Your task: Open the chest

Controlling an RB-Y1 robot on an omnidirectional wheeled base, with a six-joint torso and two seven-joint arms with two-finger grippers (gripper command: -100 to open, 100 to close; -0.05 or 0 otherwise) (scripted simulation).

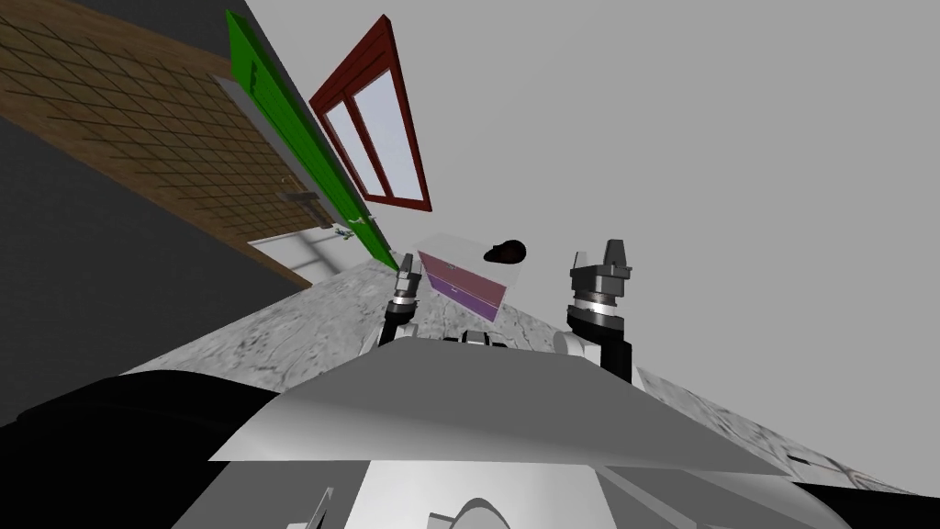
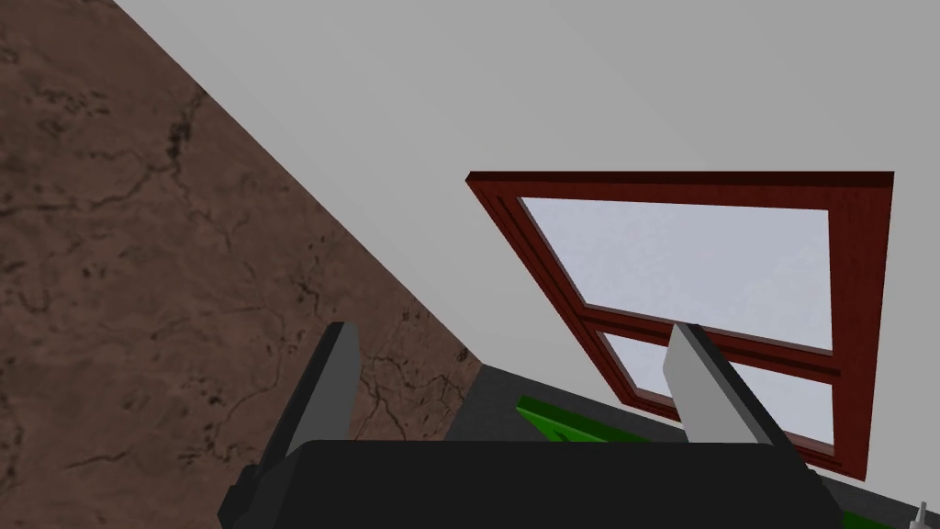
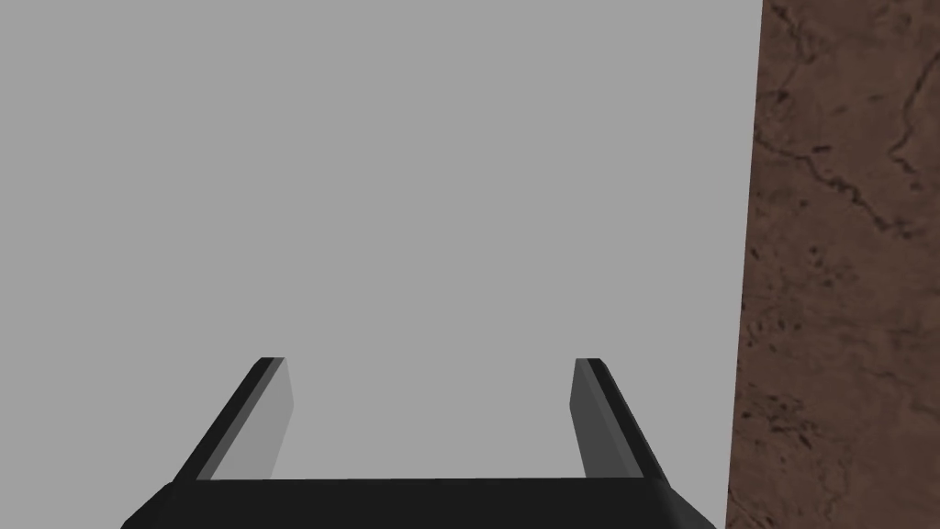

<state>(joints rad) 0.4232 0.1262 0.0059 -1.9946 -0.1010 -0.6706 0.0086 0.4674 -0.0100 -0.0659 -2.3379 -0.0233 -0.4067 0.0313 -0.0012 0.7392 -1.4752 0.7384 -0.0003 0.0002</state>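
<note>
The chest [image 1: 465,281] is a small pale box with two purple drawer fronts, standing on the marbled floor against the grey wall ahead of me. A dark rounded object [image 1: 506,250] rests on its top. My left gripper [image 1: 405,274] hovers just left of the chest, short of its front, and the fingers [image 2: 341,369] stand open with nothing between them. My right gripper [image 1: 612,255] is raised to the right of the chest, well apart from it; its fingers [image 3: 275,404] are open and empty, facing a plain grey wall.
A green door [image 1: 298,151] stands open left of the chest, beside a red-framed window [image 1: 378,129] in the grey wall. Grey marbled floor [image 1: 303,321] spreads around the chest. Left of the door lies a brown tiled surface [image 1: 138,119].
</note>
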